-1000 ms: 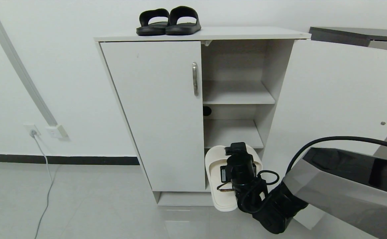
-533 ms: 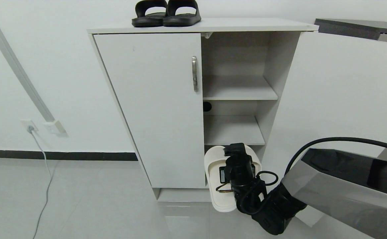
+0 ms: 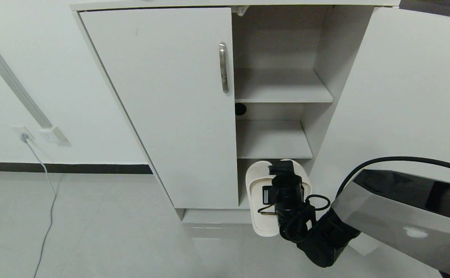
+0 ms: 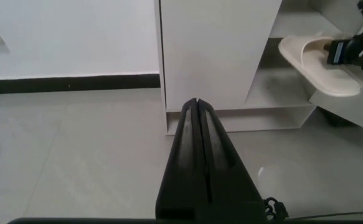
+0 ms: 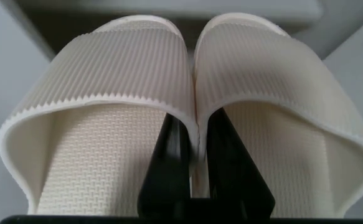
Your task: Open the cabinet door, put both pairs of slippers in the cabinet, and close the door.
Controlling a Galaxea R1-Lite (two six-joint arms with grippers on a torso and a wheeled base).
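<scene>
A pair of white slippers (image 3: 257, 193) hangs side by side, toes toward the cabinet's bottom compartment and just under the lower shelf (image 3: 271, 143). My right gripper (image 5: 195, 149) is shut on the slippers' two inner strap edges, one finger (image 5: 169, 162) inside each slipper. In the left wrist view the same slippers (image 4: 318, 59) stick out of the cabinet's open half. The cabinet's left door (image 3: 170, 108) with its metal handle (image 3: 223, 67) is shut; the right door (image 3: 402, 96) stands swung open. My left gripper (image 4: 197, 106) is shut and empty above the floor in front of the cabinet.
The upper shelf (image 3: 279, 87) and lower shelf are bare. A wall socket with a cable (image 3: 24, 137) and a slanted conduit (image 3: 12, 85) are on the left wall. The grey tiled floor (image 3: 93, 231) in front is open.
The head view has tilted down, so the cabinet's top has left the picture. The white slippers in my right gripper have shifted slightly right of the shut door's edge.
</scene>
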